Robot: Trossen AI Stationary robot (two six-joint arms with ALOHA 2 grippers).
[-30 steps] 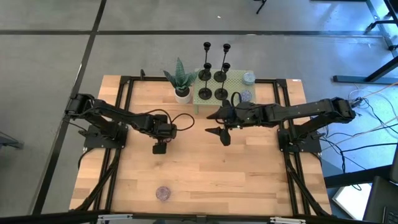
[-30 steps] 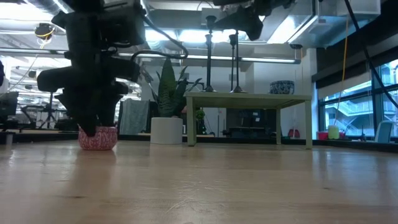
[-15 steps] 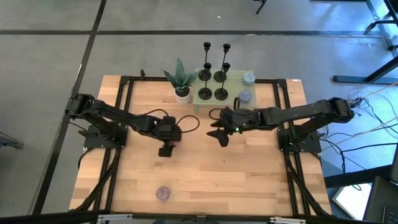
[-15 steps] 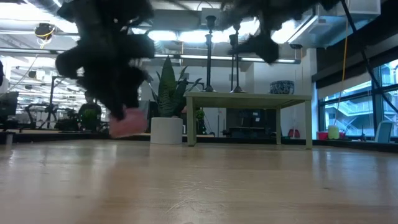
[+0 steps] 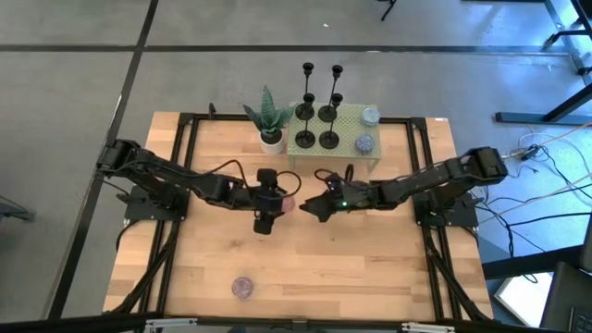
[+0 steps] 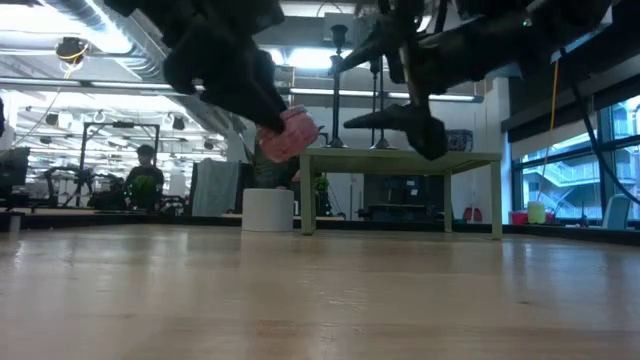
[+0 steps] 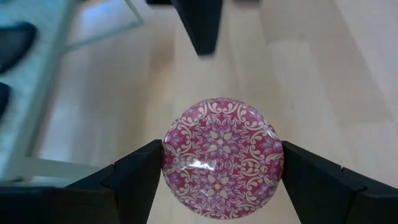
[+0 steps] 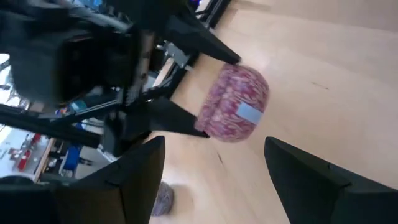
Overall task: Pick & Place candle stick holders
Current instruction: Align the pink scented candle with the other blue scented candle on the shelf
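Four black candle stick holders (image 5: pixel 317 125) stand by their round bases on a small green table (image 5: pixel 347 128) at the far side. They also show in the low view (image 6: pixel 336 90). My left gripper (image 5: pixel 282 204) is at mid-table, shut on a small round red patterned piece (image 7: pixel 222 158). My right gripper (image 5: pixel 313 209) is open just to the right of that piece and touches nothing. Its fingers (image 8: pixel 134 177) stand apart, facing the piece (image 8: pixel 233 102). My left gripper pinches the round red piece by two opposite sides of its rim (image 7: pixel 168 155) between its two fingers. The fingers come at it on a downward slant from the table's left. The piece is lifted clear of the table and tipped (image 6: pixel 288 132).
A spiky green plant in a white pot (image 5: pixel 268 120) stands left of the green table. Two more patterned round pieces (image 5: pixel 367 129) lie on the green table's right part. Another (image 5: pixel 242 288) lies near the table's front edge. A person (image 6: pixel 146 180) shows in the room behind.
My left gripper has lifted the red piece off the table, carried it up and toward the table's right, and tipped it. My right gripper has come down and toward the table's left, close to the piece.
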